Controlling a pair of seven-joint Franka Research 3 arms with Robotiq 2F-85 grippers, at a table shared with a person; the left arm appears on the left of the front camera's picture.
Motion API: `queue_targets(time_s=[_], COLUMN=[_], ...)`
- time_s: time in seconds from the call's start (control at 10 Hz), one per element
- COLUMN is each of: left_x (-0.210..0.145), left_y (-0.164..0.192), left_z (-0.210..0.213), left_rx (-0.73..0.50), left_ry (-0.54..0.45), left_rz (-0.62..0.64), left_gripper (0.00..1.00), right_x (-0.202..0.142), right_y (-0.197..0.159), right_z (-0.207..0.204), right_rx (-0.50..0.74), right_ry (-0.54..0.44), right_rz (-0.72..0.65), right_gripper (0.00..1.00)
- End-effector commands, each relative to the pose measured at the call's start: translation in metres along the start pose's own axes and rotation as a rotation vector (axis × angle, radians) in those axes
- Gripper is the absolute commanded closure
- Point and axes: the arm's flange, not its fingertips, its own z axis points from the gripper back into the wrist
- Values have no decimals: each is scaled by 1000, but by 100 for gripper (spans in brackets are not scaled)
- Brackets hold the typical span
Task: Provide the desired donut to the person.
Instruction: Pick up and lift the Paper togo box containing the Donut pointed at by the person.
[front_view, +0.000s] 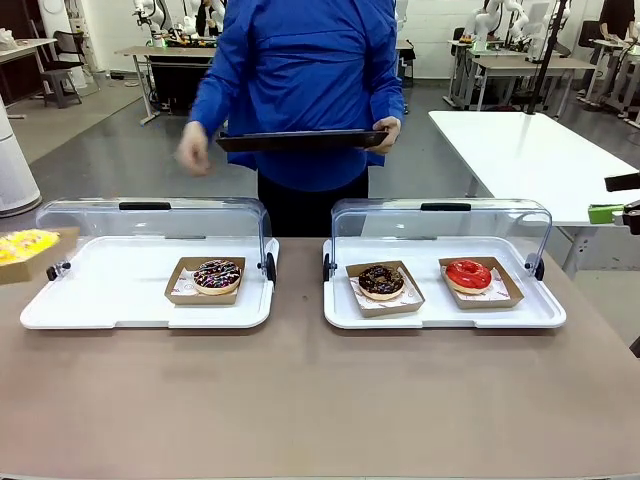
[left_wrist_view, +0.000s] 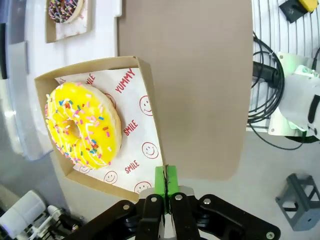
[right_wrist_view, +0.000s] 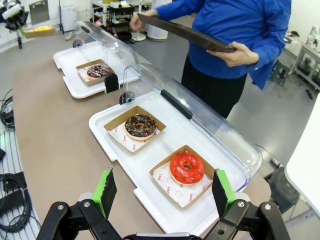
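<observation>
Left hand (left_wrist_view: 165, 181): green pads pressed together, pinching the thin rim of a cardboard tray (left_wrist_view: 90, 67)
Cardboard tray: shallow, square, brown, with sloped walls; lined with white paper (left_wrist_view: 137, 120) printed with red smiley faces and the words YUMMY and SMILE
Yellow donut (left_wrist_view: 82, 125): ring-shaped, glossy yellow icing, multicoloured sprinkles and thin white drizzle; lies in the held cardboard tray, against the walls farthest from the pads
Yellow donut, front view (front_view: 25, 245): at the picture's left edge, beside the left lid
Right hand (right_wrist_view: 162, 192): fingers spread wide, nothing between them; poised high just past the right end of the right display tray
Bench (front_view: 300, 400): flat, matte brown top with rounded corners
Left display tray (front_view: 110, 290): white, smooth, rounded rectangle; clear curved lid (front_view: 150, 225) with a black handle, swung up at the rear
Sprinkled donut (front_view: 217, 276): dark icing, coloured sprinkles, in its own cardboard tray on the left display tray
Right display tray (front_view: 440, 315): same build, clear lid (front_view: 440, 230) raised
Chocolate donut (front_view: 380, 281): dark icing with pale crumbs, left compartment position
Red donut (front_view: 468, 274): shiny red glaze, to the right of the chocolate one
Person (front_view: 300, 70): stands at the far edge in a blue coat, holding a flat black serving tray (front_view: 300, 140) level at waist height
</observation>
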Motion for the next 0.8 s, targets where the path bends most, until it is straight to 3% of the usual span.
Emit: queue_targets(time_s=[0.0, 0.2, 0.4, 0.5, 0.7], left_x=[12, 17, 13, 16, 16], left_y=[-13, 14, 52, 3, 3], left_z=[17, 44, 11, 49, 49], left_rx=[109, 156, 88, 146, 146], left_ry=[73, 20, -78, 6, 6], left_rz=[5, 8, 41, -10, -10], left_gripper=[100, 100, 100, 100, 100], right_x=[1, 1, 1, 1, 1], right_y=[-4, -4, -4, -4, -4], right_z=[-3, -3, -3, -3, -3], right_rx=[2, 2, 2, 2, 2], right_ry=[-31, -31, -31, -31, -31], right_rz=[9, 9, 9, 9, 9], right_gripper=[0, 0, 0, 0, 0])
